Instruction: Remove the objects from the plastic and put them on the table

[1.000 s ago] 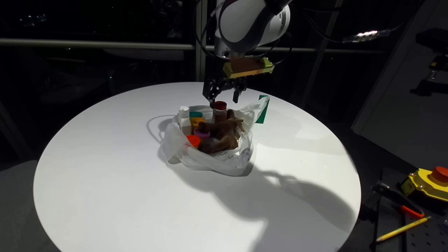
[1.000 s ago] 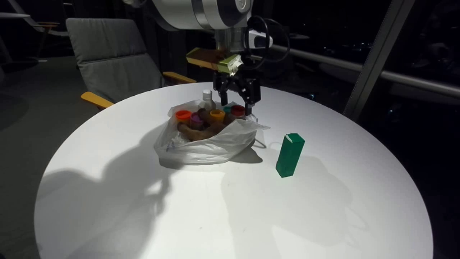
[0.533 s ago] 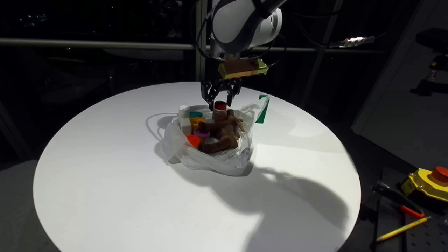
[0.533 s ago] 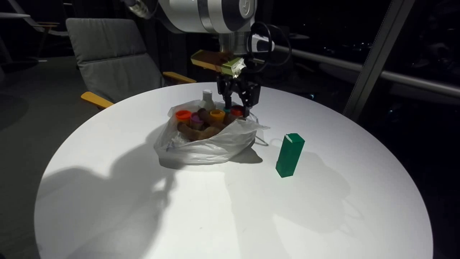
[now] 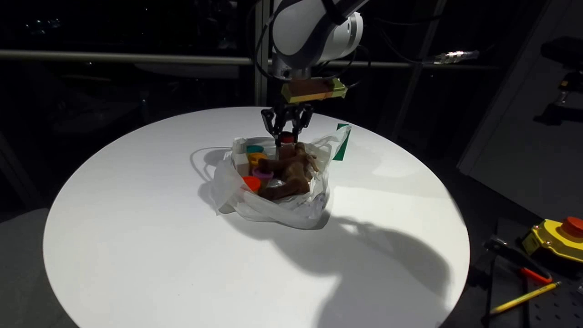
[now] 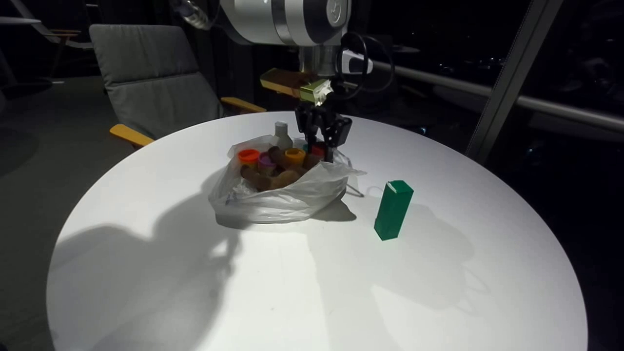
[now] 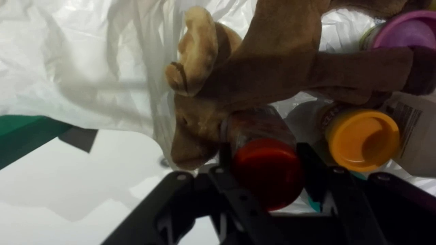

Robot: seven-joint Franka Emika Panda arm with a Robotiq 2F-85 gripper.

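The white plastic bag [image 6: 273,207] lies spread on the round white table [image 5: 150,255]. Inside it stand a red-lidded jar [image 7: 260,126], an orange-lidded tub [image 7: 364,139], a purple-lidded tub [image 7: 405,34], a red-orange-lidded tub [image 5: 252,183] and a white bottle [image 5: 240,157]. A teal lid [image 5: 254,149] shows behind them, and a brown plush animal [image 7: 272,71] lies across the middle. From above, my gripper [image 7: 265,153] is shut on the jar, one finger against each side of its red lid. The jar's lower part is hidden by the bag and plush.
A green box [image 6: 394,209] stands upright on the table near the bag. The bag's raised corner [image 5: 334,136] reaches toward it. Beyond the table edge are a grey chair [image 6: 146,78] and a yellow emergency-stop box [image 5: 558,239].
My gripper has shifted over the red-lidded jar and come down slightly. Its fingers have drawn in from wide apart to the sides of the lid. The bag and its contents have not visibly moved.
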